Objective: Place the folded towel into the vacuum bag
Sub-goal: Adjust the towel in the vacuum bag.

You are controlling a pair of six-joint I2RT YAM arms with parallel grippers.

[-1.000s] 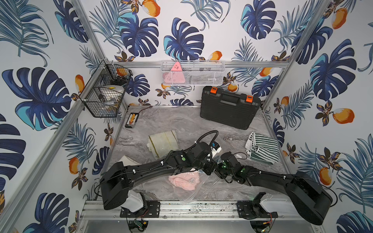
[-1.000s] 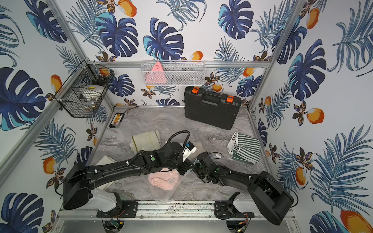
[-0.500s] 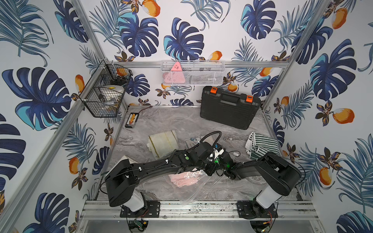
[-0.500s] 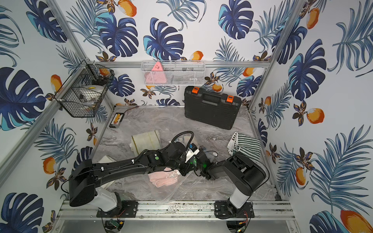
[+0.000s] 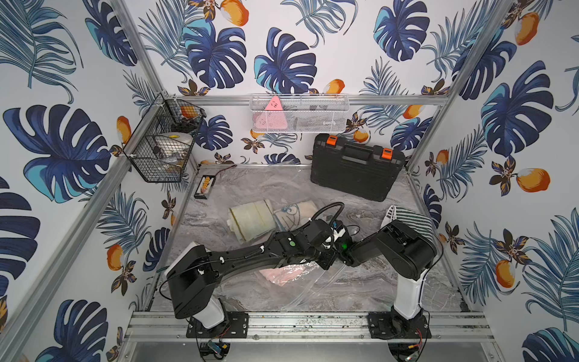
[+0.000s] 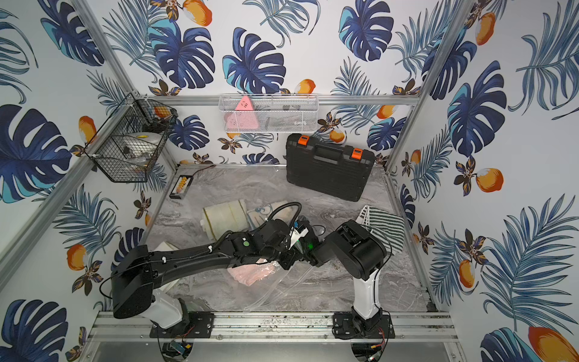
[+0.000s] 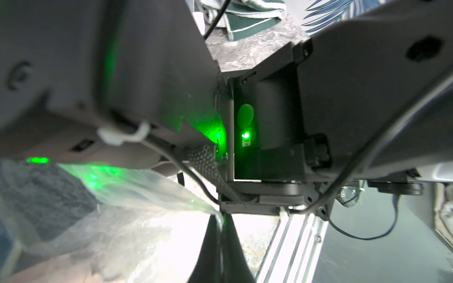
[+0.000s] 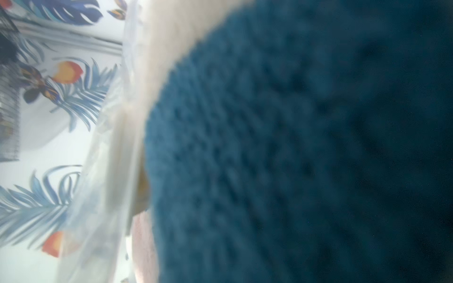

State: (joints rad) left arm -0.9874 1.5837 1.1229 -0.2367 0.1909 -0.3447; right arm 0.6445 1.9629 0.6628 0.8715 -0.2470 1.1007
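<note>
The vacuum bag [image 5: 308, 290] [image 6: 271, 290] is a clear crinkly sheet on the grey table in front of both arms. A pink folded towel [image 5: 283, 275] [image 6: 247, 274] shows through its plastic. My left gripper [image 5: 326, 266] [image 6: 286, 263] [image 7: 221, 220] is shut on an edge of the bag [image 7: 137, 186] and holds that edge off the table. The right arm [image 5: 401, 250] is folded, with its wrist against the left wrist. Its jaws are hidden in both top views. A blue terry towel [image 8: 269, 147] fills the right wrist view and covers the jaws there. Clear plastic [image 8: 98, 196] runs beside it.
A black tool case [image 5: 357, 170] stands at the back right and a green striped cloth [image 5: 410, 216] lies by the right wall. A cream roll [image 5: 250, 219] lies mid-table behind the arms. A wire basket [image 5: 163, 147] and a white mesh tray [image 5: 299, 114] hang on the walls.
The right arm has gone from lying stretched along the table to folded upright with its elbow raised. The left gripper has kept its hold on the bag edge.
</note>
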